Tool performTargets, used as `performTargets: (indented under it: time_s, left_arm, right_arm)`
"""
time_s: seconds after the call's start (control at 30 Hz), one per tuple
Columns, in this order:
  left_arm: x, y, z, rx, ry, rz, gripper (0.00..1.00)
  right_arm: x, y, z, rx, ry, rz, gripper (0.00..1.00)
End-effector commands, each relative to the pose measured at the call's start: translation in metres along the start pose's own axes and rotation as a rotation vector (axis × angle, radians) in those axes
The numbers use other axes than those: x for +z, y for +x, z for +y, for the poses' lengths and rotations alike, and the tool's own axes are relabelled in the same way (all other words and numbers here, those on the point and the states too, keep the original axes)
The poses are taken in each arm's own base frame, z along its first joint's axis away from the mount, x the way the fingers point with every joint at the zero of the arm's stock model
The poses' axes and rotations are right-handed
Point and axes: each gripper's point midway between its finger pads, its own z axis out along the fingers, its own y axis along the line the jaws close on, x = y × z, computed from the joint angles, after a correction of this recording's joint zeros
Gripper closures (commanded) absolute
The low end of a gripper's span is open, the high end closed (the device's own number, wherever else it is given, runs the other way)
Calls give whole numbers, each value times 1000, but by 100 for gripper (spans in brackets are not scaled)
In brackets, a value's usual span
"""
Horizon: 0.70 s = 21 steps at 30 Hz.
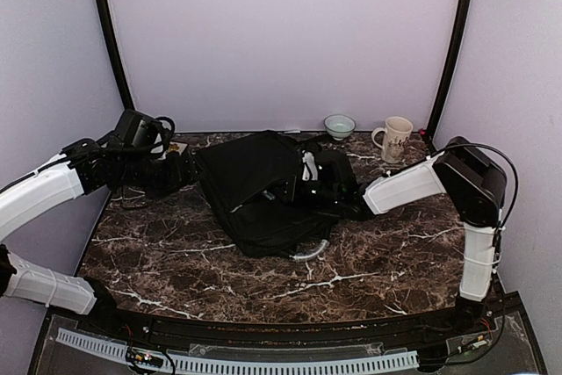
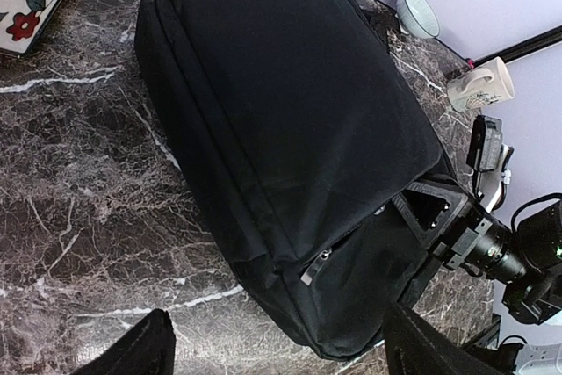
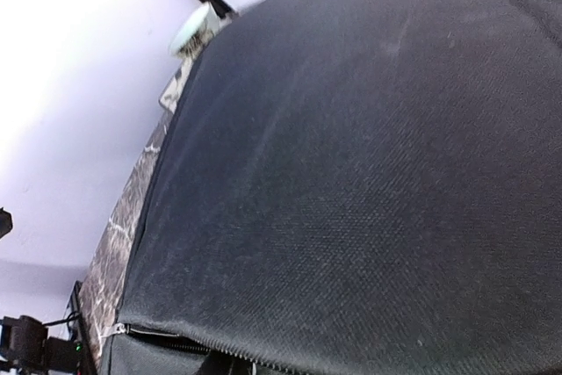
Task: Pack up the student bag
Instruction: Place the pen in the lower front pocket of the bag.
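Note:
The student bag is large, black and soft, and lies in the middle of the marble table with its grey curved handle at the near side. It takes up the middle of the left wrist view, where a grey zipper pull shows. My left gripper is open and empty at the bag's left edge, with its fingers spread at the bottom of its own view. My right gripper is pushed against or into the bag's right side, and its fingertips are hidden. The right wrist view shows mostly bag fabric and a zipper line.
A pale bowl and a cream mug stand at the back right. A flowered flat item lies at the back left beside my left arm. Dark posts and lilac walls enclose the table.

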Motion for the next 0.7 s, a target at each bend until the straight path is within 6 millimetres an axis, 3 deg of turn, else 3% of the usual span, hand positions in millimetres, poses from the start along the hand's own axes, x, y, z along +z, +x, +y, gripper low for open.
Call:
performTargets:
  time_s: [0.0, 0.13, 0.27, 0.5, 0.67]
  left_arm:
    - [-5, -7, -12, 26, 36, -2, 16]
    - [-3, -8, -14, 41, 28, 12, 16]
    - [-5, -11, -13, 65, 6, 8, 16]
    - [-4, -4, -3, 63, -11, 5, 16]
    - [-3, 1, 0, 53, 0, 9, 16]
  right_arm:
    - [-12, -48, 21, -107, -42, -296, 82]
    - [-6, -47, 26, -137, -56, -282, 80]
    - [-25, -48, 33, -177, -40, -245, 79]
    - [-53, -2, 36, -229, -1, -68, 79]
    - [-54, 25, 44, -275, 5, 22, 84]
